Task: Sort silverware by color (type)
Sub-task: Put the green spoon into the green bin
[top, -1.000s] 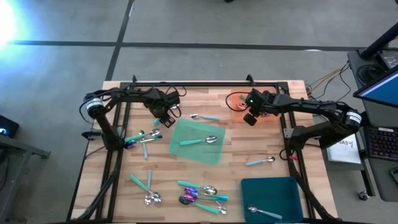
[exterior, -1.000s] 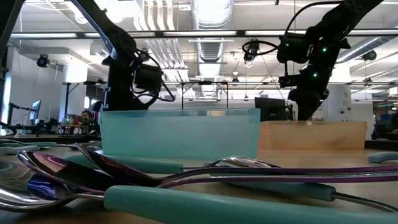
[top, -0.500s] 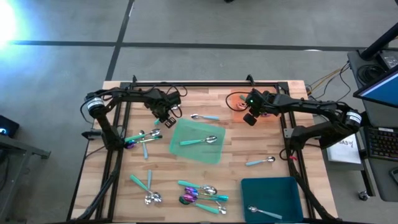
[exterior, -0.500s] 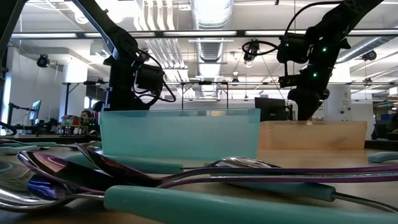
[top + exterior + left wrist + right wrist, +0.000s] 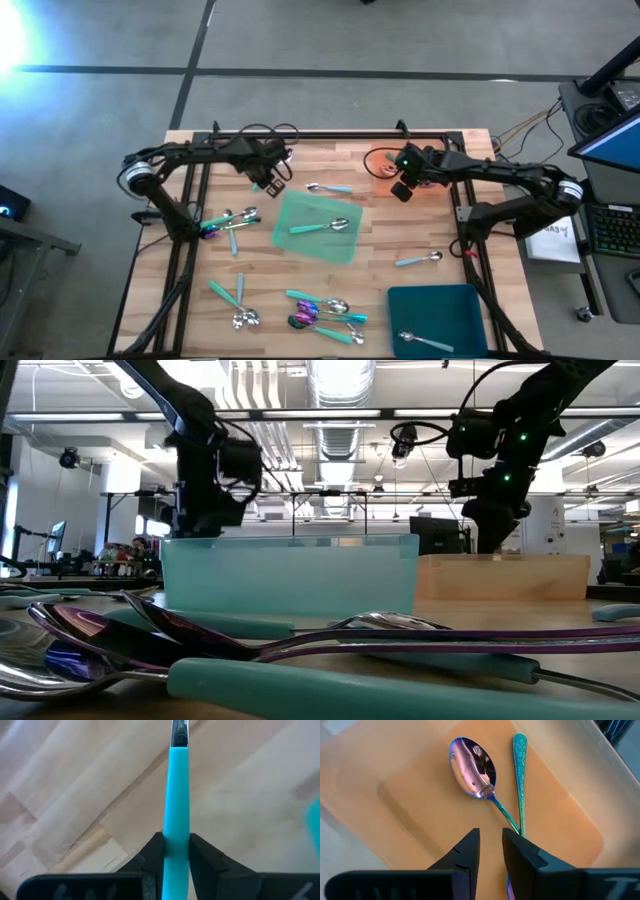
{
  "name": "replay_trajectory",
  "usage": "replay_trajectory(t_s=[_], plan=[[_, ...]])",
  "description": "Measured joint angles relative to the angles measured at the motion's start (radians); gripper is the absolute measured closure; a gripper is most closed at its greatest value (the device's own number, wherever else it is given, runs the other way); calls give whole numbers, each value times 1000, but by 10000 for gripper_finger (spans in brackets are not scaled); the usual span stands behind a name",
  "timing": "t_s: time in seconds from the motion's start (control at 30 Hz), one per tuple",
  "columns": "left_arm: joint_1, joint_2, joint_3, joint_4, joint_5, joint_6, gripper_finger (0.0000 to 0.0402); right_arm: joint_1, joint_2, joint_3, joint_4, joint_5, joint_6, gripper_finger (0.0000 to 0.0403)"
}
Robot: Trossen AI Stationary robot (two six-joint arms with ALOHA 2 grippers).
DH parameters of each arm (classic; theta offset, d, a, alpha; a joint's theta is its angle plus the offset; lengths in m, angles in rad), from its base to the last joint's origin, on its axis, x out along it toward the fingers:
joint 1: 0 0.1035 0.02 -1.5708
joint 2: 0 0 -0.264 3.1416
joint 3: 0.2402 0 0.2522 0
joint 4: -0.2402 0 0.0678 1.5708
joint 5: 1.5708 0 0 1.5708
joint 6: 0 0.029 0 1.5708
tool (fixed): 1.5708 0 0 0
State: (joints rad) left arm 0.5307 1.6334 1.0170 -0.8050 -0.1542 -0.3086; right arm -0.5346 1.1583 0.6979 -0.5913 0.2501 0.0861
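My left gripper (image 5: 176, 851), clenched on a teal-handled silver spoon (image 5: 178, 795) lifted just beside the flat green tray (image 5: 320, 227), pinches only the handle's end, so it could swing or slip.

A wooden table (image 5: 300, 275) is seen from above. A light green tray (image 5: 320, 243) is laid near its middle, an orange tray (image 5: 378, 160) is set at the far edge, and a dark teal tray (image 5: 440, 300) is placed at the near right corner. Grey floor (image 5: 300, 50) is shown beyond the table.
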Motion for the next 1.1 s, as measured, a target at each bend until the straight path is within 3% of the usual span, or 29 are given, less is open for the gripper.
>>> replay_trajectory(t_s=[0.23,0.57,0.93,1.1], plan=[[-31,-134,2,12,150,-2,355,0,-17,0,-2,-109,1,326],[-197,-270,2,266,279,-78,355,0,-17,0,5,-120,0,334],[-418,-185,2,298,299,-193,355,0,-17,0,5,-120,-19,335],[-439,-125,2,295,299,-199,321,0,-17,0,2,-120,-17,335]])
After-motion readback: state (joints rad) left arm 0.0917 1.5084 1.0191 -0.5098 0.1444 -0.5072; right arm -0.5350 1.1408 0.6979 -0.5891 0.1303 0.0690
